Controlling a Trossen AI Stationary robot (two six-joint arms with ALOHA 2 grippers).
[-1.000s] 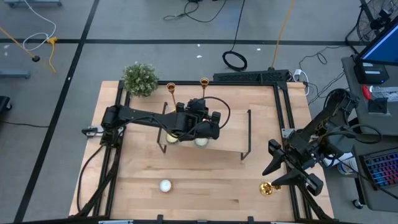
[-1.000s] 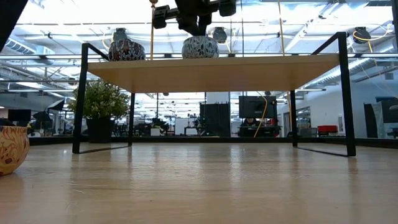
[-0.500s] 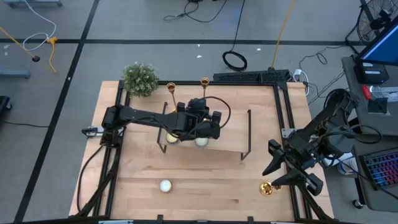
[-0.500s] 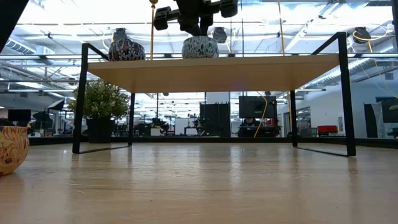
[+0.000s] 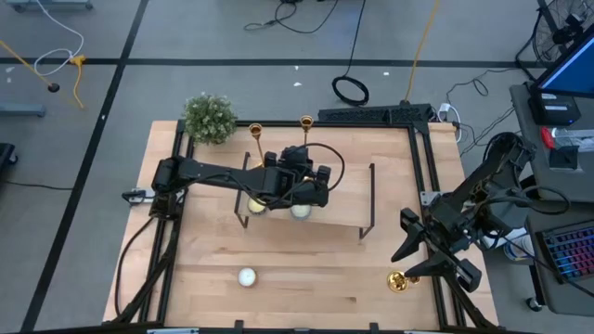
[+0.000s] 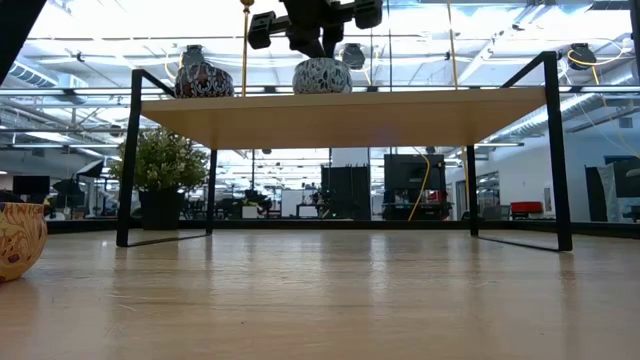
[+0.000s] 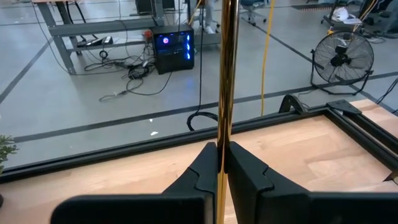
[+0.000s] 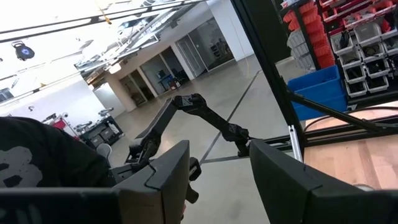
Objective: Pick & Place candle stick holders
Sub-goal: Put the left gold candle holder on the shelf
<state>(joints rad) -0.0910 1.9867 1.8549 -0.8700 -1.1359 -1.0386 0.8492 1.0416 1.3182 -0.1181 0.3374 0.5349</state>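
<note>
Left gripper (image 7: 219, 163): clamped on a candlestick (image 7: 226, 74) stem, above the wooden shelf (image 5: 343, 204).
Right gripper (image 8: 219, 180): fingers apart, empty, parked above the table's (image 5: 306, 278) right part.
Candlestick axis: upright, vertical.
Room: grey floor, cables.

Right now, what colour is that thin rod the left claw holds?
Shiny gold; the rod shows best in the left wrist view.

A wooden shelf (image 6: 350, 117) with a black wire frame stands on the desk (image 5: 306, 269); 2 patterned tealight holders (image 6: 203, 78) sit on it, near a potted plant (image 5: 209, 117).
</note>
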